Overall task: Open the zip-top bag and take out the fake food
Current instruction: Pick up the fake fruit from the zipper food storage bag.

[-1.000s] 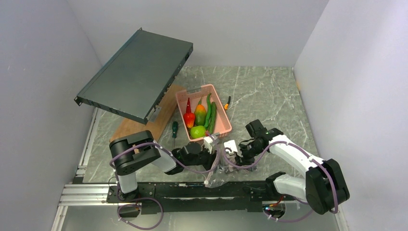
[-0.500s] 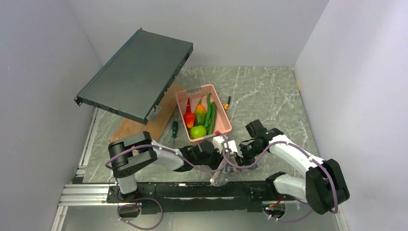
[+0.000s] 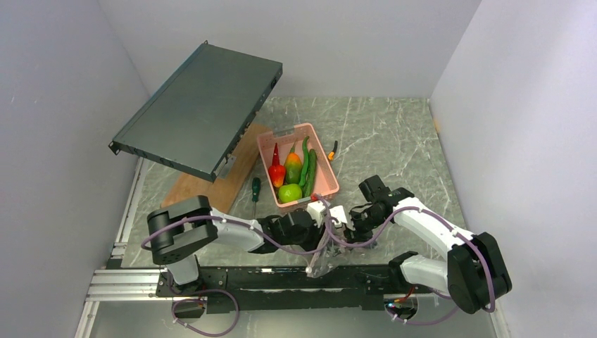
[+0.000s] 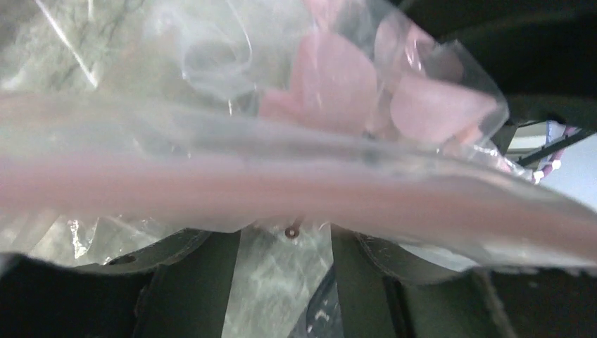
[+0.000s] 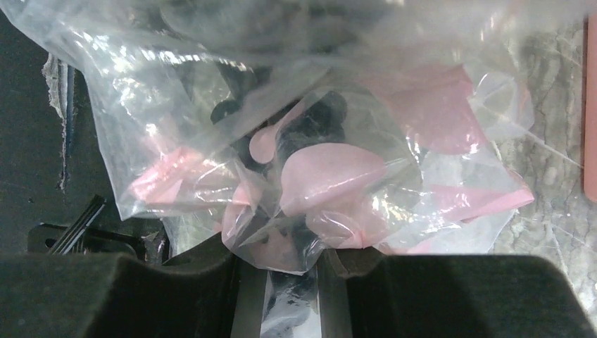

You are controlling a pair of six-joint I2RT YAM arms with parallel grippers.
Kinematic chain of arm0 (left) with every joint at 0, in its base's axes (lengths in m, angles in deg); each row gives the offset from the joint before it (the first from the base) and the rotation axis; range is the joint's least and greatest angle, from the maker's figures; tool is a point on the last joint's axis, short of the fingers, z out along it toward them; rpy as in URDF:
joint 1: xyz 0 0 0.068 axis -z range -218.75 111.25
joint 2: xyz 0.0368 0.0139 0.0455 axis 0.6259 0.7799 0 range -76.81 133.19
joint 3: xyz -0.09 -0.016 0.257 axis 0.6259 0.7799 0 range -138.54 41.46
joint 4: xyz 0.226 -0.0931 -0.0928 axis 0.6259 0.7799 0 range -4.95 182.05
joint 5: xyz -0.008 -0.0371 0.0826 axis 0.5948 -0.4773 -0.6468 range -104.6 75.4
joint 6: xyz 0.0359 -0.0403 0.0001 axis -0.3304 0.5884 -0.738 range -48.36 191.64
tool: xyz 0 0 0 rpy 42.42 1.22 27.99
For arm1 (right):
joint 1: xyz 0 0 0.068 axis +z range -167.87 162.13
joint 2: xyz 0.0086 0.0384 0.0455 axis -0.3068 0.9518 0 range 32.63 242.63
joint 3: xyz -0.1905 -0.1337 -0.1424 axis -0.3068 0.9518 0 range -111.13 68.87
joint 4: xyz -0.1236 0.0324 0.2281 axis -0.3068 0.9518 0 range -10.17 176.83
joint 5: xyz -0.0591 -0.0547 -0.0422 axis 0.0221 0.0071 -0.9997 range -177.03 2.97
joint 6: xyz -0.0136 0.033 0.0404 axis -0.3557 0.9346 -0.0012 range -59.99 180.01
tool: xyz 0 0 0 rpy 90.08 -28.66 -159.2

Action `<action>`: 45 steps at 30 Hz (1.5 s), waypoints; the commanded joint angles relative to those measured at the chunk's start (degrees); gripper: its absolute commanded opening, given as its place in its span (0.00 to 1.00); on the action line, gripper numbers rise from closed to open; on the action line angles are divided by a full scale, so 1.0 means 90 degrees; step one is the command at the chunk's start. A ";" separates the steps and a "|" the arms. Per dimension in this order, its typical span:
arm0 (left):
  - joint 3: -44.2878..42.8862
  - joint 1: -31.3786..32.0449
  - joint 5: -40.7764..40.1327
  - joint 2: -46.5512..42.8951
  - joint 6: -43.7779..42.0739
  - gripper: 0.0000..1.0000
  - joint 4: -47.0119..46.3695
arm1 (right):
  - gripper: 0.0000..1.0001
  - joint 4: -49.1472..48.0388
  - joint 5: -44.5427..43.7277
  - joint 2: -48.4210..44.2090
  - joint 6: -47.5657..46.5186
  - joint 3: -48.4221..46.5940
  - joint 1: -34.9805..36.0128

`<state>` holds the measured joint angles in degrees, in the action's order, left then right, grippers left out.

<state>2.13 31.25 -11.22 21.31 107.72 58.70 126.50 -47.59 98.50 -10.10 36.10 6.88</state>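
Grey-veined stone surface (image 3: 380, 134), boxed in by pale walls (image 3: 493, 84). Nearest, at the front edge: found zip-top bag (image 3: 320, 257) resting on the surface between the two hands. Saw right hand (image 5: 276, 282) clamped on a bunched fold of the film. Saw left hand (image 4: 285, 282) with fingers apart and film lying in the gap, pink zip strip (image 4: 281, 183) stretched across just beyond. Could not tell whether it pinched anything. Through the plastic, noted one dark lumpy piece (image 5: 310, 123), probably the grape bunch. Could not tell whether the mouth was parted.

Just beyond the hands: pink basket (image 3: 326, 167) holding the other fake food (image 3: 292, 172), namely lime-green apple (image 3: 289, 192), long green pods (image 3: 308, 169), red and orange pieces. Left of the basket, green-handled screwdriver (image 3: 255, 189). Right of it, small orange item (image 3: 331, 153). Farther left, wooden board (image 3: 204, 186) under a propped dark metal chassis (image 3: 200, 105).

Judged step: securing opposite lips of the bag to open it for the last piece. Next move called for a firm left-hand pinch close to the strip, then a steady pull away from the right hand, slippery film permitting.
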 commanded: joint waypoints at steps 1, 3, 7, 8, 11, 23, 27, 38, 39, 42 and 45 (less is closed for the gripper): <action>0.0361 0.0113 0.0078 -0.0463 -0.0016 0.57 0.0396 | 0.30 -0.0235 0.0061 -0.0077 0.0102 -0.0046 0.0007; 0.0440 0.0113 0.0146 -0.0608 -0.0007 0.60 0.0311 | 0.30 -0.0234 0.0066 -0.0059 0.0103 -0.0046 0.0007; 0.0395 0.0113 0.0265 -0.0601 -0.0055 0.59 0.0363 | 0.31 -0.0225 0.0068 -0.0053 0.0105 -0.0052 0.0013; 0.0366 0.0113 0.0322 -0.0532 -0.0062 0.58 0.0352 | 0.31 -0.0225 0.0071 -0.0053 0.0104 -0.0050 0.0006; 0.0243 0.0113 0.0577 -0.0247 -0.0043 0.56 0.0219 | 0.30 -0.0225 0.0073 -0.0071 0.0111 -0.0050 0.0013; -0.0098 0.0142 0.0781 0.0103 -0.0062 0.50 0.0254 | 0.31 -0.0217 0.0103 -0.0095 0.0095 -0.0050 0.0013; -0.0259 0.0150 0.0696 0.0297 -0.0081 0.43 0.0506 | 0.31 -0.0205 0.0110 -0.0097 0.0101 -0.0064 0.0015; -0.0185 0.0167 0.0737 0.0176 -0.0100 0.00 0.0445 | 0.31 -0.0244 0.0052 -0.0132 0.0142 -0.0050 0.0007; -0.0136 0.0163 0.0644 0.0083 -0.0110 0.00 0.0458 | 0.31 -0.0243 0.0044 -0.0137 0.0152 -0.0049 0.0008; 0.0141 0.0162 0.0243 -0.0359 -0.0159 0.00 0.0493 | 0.31 -0.0263 0.0009 -0.0159 0.0156 -0.0036 -0.0001; 0.0452 0.0162 -0.0200 -0.0950 -0.0227 0.00 0.0511 | 0.31 -0.0287 -0.0039 -0.0190 0.0189 -0.0035 0.0004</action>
<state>2.94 31.66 -8.51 20.07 108.53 61.25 125.80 -47.44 97.89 -9.26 36.12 6.99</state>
